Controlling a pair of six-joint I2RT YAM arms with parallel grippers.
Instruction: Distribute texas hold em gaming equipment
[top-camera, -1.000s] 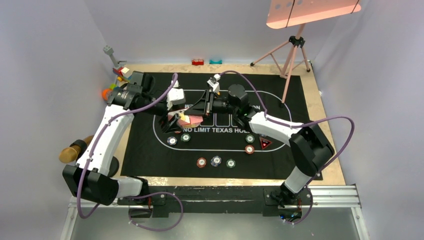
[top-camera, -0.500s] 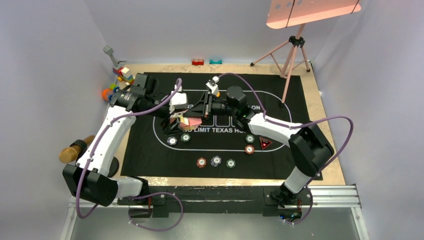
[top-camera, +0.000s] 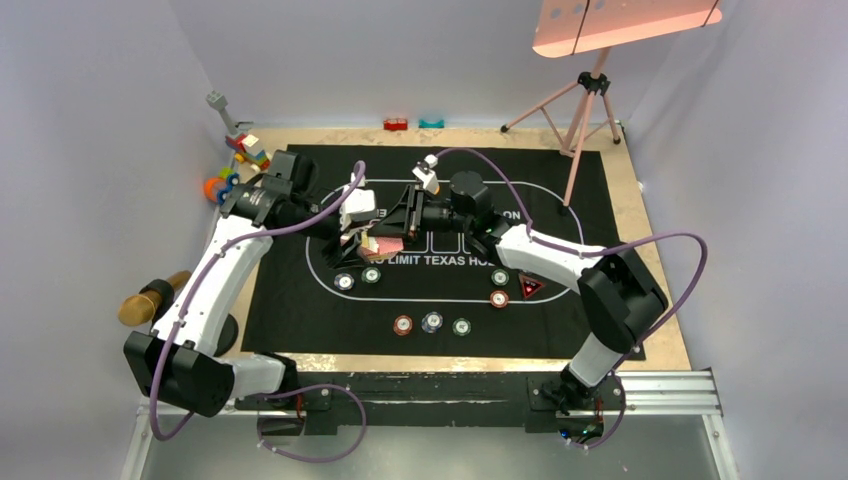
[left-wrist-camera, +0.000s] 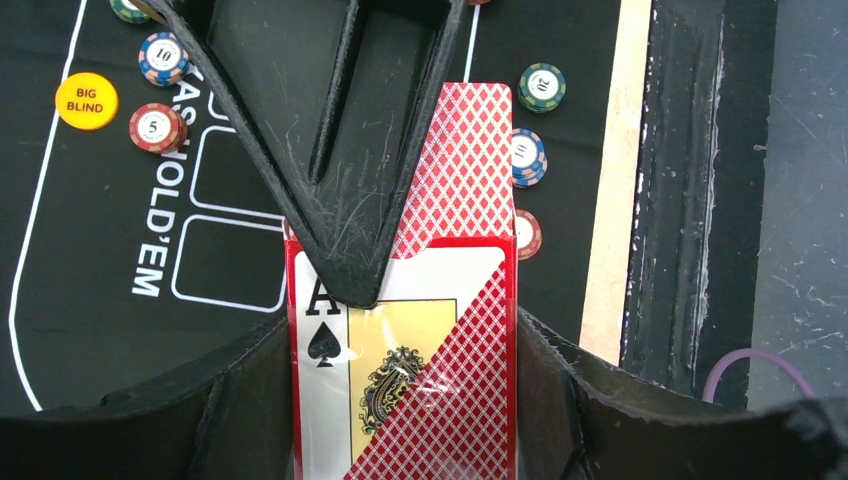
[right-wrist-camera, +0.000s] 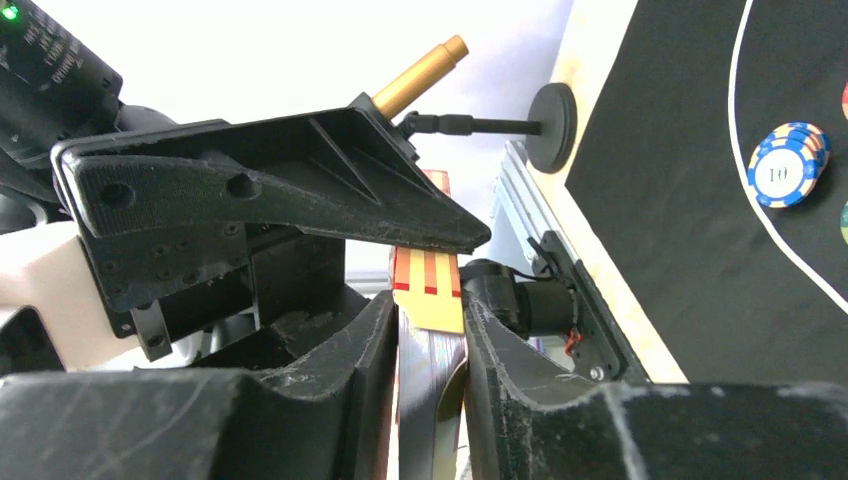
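A pack of red-backed playing cards (left-wrist-camera: 440, 400), ace of spades on its face, hangs above the black mat (top-camera: 600, 200). My left gripper (left-wrist-camera: 402, 400) is shut on the pack's two long sides. My right gripper (right-wrist-camera: 430, 320) is shut on the same pack (right-wrist-camera: 428, 290), seen edge-on there, and one of its fingers (left-wrist-camera: 340, 200) lies across the pack's face. In the top view the two grippers meet at the pack (top-camera: 380, 243). Poker chips (top-camera: 431, 322) lie in small groups on the mat, along with a yellow "BIG BLIND" disc (left-wrist-camera: 86, 101) and a red-edged triangle marker (top-camera: 529, 288).
Colourful toy blocks (top-camera: 245, 150) sit at the back left. A pink tripod (top-camera: 585, 100) stands at the back right. A gold-handled object (top-camera: 150, 298) lies off the mat's left edge. Small red (top-camera: 396, 124) and teal (top-camera: 431, 123) pieces rest by the back wall.
My left gripper, wide open earlier, has slid a little right and closed onto the pack. The right gripper has kept its hold and barely moved.
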